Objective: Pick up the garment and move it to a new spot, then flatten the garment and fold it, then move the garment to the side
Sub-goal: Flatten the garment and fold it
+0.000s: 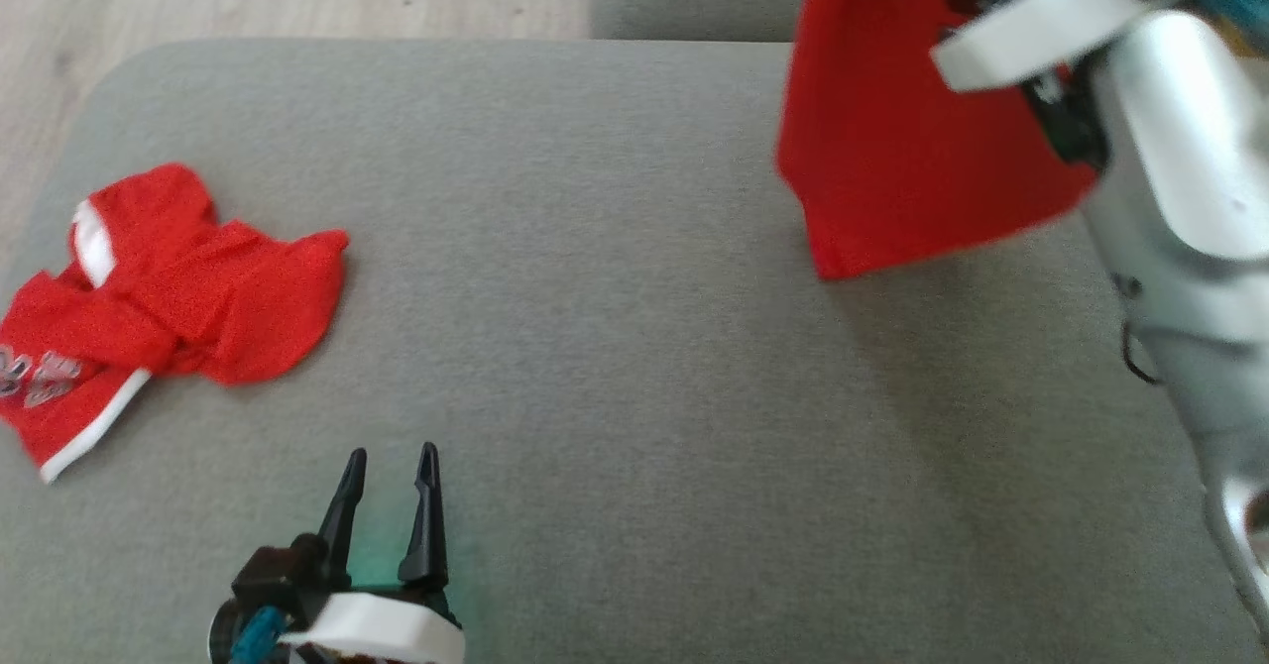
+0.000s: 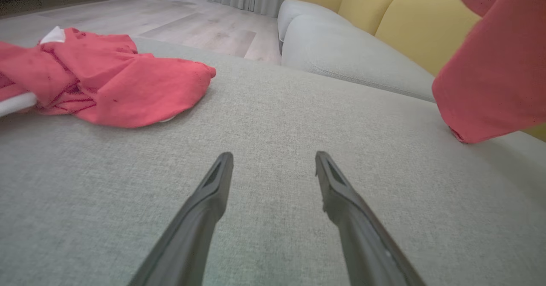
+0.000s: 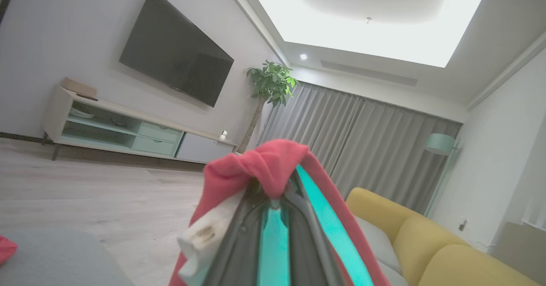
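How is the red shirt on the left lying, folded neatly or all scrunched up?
Scrunched up. The red shirt lies bunched in wrinkly lumps on the grey cushion, white trim twisted, not folded.

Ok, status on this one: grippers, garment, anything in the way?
Right gripper shut on red garment, hanging over cushion. Left gripper open, empty. Crumpled red top lies far left, apart.
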Controlling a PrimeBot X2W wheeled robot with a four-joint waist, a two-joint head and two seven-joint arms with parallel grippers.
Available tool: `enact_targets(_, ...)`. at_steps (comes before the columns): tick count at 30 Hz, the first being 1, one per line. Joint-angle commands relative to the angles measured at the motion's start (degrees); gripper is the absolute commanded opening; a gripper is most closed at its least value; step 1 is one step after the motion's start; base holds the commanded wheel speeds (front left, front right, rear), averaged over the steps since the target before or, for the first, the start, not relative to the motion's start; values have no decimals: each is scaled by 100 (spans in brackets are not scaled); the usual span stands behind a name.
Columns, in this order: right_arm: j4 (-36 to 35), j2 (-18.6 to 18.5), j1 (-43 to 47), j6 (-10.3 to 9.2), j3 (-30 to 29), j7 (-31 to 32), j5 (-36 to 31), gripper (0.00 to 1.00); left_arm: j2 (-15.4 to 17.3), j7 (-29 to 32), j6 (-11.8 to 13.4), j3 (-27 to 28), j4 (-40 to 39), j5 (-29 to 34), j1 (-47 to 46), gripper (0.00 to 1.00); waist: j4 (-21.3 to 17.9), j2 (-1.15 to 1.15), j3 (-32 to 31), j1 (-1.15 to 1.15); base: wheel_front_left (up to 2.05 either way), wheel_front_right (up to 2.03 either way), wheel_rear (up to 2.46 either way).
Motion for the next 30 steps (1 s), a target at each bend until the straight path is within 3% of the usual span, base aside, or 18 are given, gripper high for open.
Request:
enact_targets(1,-114,167,-286,-4,43,-29,28,0,9,-47,31,132,-135,-46,-151,100,117,0,23,0,0,0,0)
enact_targets(7,649,455,-914,-4,-275,-29,-269,0,9,-47,62,61,-104,-121,-67,100,317,0,42,0,0,0,0)
enact_targets(12,1587,145,-534,-4,-486,-8,-538,0,9,-47,90,67,-132,-133,-41,100,304,0,47,0,0,0,0)
enact_targets(17,2375,-272,484,-4,-557,-19,-655,0,9,-47,103,51,-167,-149,-82,100,164,0,68,0,0,0,0)
enact_targets(18,2497,-331,705,-4,-625,-21,-661,37,9,-47,94,33,-172,-145,-102,100,130,0,80,0,0,0,0)
enact_targets(19,2589,-372,923,-4,-686,-23,-672,86,9,-47,86,20,-179,-141,-128,100,89,0,98,0,0,0,0)
enact_targets(20,2639,-407,1128,-4,-762,-25,-681,100,9,-47,79,7,-184,-136,-158,100,56,0,109,0,0,0,0)
enact_targets(25,2345,-382,2074,-4,-1235,-27,-691,100,9,-47,54,-23,-248,-98,-294,100,-188,0,135,0,0,0,0)
enact_targets(30,1675,-120,2697,-4,-1677,-28,-719,100,9,-47,9,-119,-277,-129,-417,100,-402,0,144,0,0,0,0)
